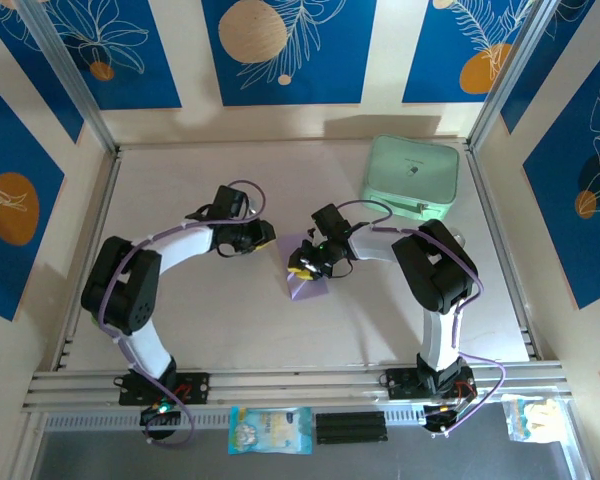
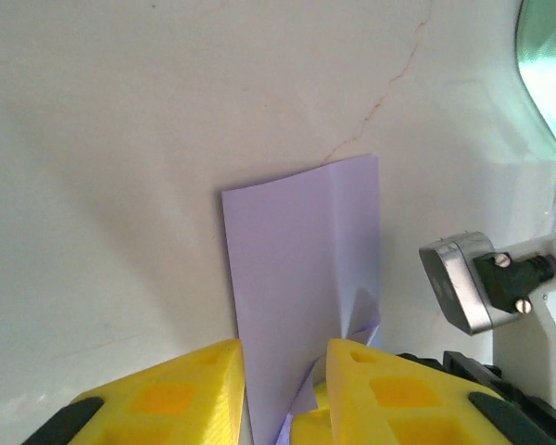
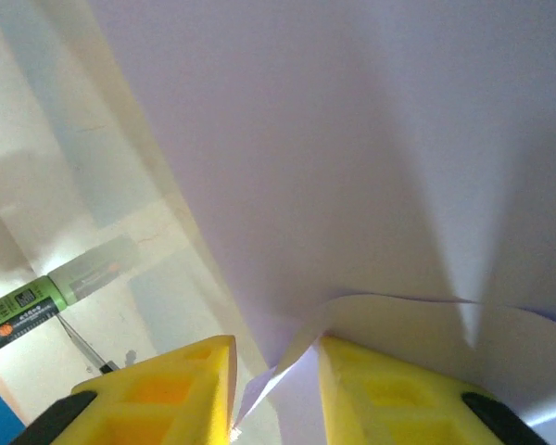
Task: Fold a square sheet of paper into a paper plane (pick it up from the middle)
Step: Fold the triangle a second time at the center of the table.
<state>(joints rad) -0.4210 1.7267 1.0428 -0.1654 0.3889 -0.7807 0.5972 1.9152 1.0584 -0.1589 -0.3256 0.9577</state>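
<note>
Roughly midway, I judge: the sheet of paper (image 1: 309, 288) lies in the middle of the surface (image 1: 210, 320), already creased into a smaller shape with a centre fold, but it is no pointed dart yet. The wing folds look left to do. Both tools meet it with fingers parted, clamping nothing: the left tool (image 1: 263, 238) at its left side, the right tool (image 1: 302, 268) over it. Blue leaf-print panels (image 1: 290, 50) wall the pale surface, and a mint-green case (image 1: 412, 178) sits far right.

I see a pale lilac creased paper sheet (image 1: 310, 288), a mint-green rounded case (image 1: 411, 178) at the cream table's (image 1: 180, 310) far right corner, blue white-leafed wall panels (image 1: 310, 70).
</note>
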